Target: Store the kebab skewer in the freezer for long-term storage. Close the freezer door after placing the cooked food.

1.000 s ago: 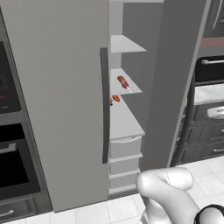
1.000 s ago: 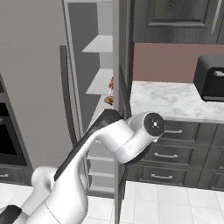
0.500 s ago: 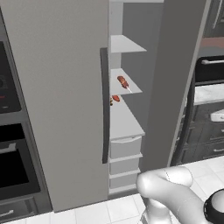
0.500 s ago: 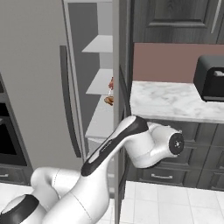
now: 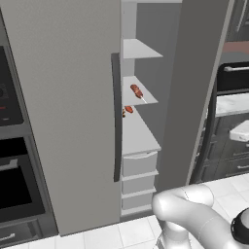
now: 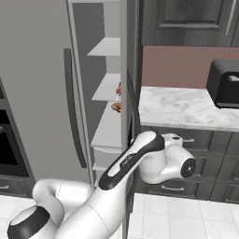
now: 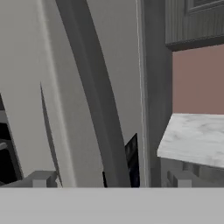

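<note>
While the kebab skewer sits on a freezer shelf, the gripper hangs released and empty by the freezer door handle.

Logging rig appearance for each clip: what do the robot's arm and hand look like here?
The arm is glossy white, built of rounded tubular links, with a dark strip running along one link and round dark grey caps at the joints. No loose cables show. In the hand view, the hand ends in two small blocky grey fingertips standing far apart.
</note>
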Tool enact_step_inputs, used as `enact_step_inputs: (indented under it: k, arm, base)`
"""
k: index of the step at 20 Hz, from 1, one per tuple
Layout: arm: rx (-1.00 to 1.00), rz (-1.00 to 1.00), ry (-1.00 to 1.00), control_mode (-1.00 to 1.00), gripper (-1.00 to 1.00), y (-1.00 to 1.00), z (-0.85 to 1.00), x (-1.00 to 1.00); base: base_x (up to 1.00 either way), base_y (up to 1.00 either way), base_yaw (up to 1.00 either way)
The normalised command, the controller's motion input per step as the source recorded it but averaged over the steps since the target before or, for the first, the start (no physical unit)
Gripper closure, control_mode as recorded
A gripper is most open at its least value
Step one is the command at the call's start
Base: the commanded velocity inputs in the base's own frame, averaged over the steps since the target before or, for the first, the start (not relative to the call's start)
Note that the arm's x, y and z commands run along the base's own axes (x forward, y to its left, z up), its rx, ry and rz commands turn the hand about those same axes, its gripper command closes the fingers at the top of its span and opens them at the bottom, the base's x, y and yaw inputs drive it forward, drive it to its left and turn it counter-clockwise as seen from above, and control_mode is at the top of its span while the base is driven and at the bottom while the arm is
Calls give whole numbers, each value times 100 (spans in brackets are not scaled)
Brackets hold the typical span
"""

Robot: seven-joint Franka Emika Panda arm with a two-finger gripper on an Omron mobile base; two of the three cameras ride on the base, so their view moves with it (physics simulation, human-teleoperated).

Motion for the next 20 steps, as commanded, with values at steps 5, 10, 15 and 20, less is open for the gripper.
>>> enact_step_inputs:
  k: [5, 10, 15, 20]
  arm:
    - [0, 3, -5, -100, -100, 12, -1, 30]
    - [0, 6, 0, -100, -100, 14, 0, 27]
    - [0, 8, 0, -100, -100, 15, -3, 23]
    - [0, 16, 0, -100, -100, 25, -5, 4]
  base:
    - [0, 0, 0]
    - [0, 0, 0]
    - [0, 0, 0]
    - [0, 0, 0]
